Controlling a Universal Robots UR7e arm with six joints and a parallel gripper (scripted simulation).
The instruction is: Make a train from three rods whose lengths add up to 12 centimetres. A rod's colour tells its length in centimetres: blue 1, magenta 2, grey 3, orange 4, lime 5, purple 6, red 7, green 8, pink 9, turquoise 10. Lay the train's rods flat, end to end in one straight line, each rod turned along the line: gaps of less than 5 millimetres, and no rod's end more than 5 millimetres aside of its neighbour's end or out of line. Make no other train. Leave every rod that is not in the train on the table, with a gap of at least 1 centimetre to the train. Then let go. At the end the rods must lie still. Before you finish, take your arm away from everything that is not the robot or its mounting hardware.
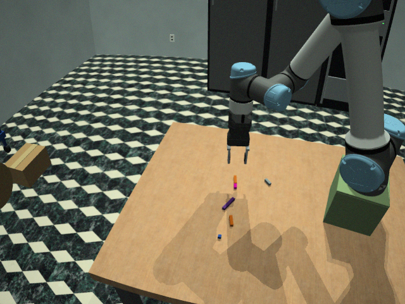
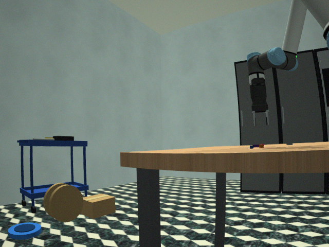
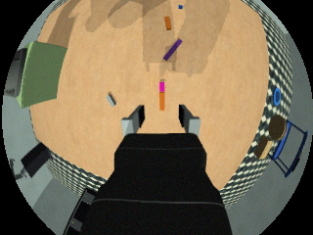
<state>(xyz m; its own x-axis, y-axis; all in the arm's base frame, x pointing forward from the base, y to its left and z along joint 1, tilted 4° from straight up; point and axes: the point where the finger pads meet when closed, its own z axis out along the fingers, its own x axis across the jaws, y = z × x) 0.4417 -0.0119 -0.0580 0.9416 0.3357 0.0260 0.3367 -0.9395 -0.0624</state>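
Observation:
My gripper (image 1: 237, 159) hangs open and empty well above the table; it also shows in the wrist view (image 3: 160, 119) and the side view (image 2: 260, 121). Below it an orange rod (image 1: 235, 178) lies end to end with a short magenta rod (image 1: 235, 185), in one line; both show in the wrist view (image 3: 162, 101) (image 3: 162, 85). A purple rod (image 1: 228, 202) lies slanted just beyond the magenta end, not in line with it, and it shows in the wrist view (image 3: 172, 50). A second orange rod (image 1: 231, 220), a small blue rod (image 1: 219, 236) and a grey rod (image 1: 267, 181) lie apart.
The arm's green base block (image 1: 356, 206) stands at the table's right side. Dark cabinets (image 1: 271, 45) stand behind the table. A cardboard box (image 1: 27, 163) and a blue cart (image 2: 53, 164) are on the floor, away from the table.

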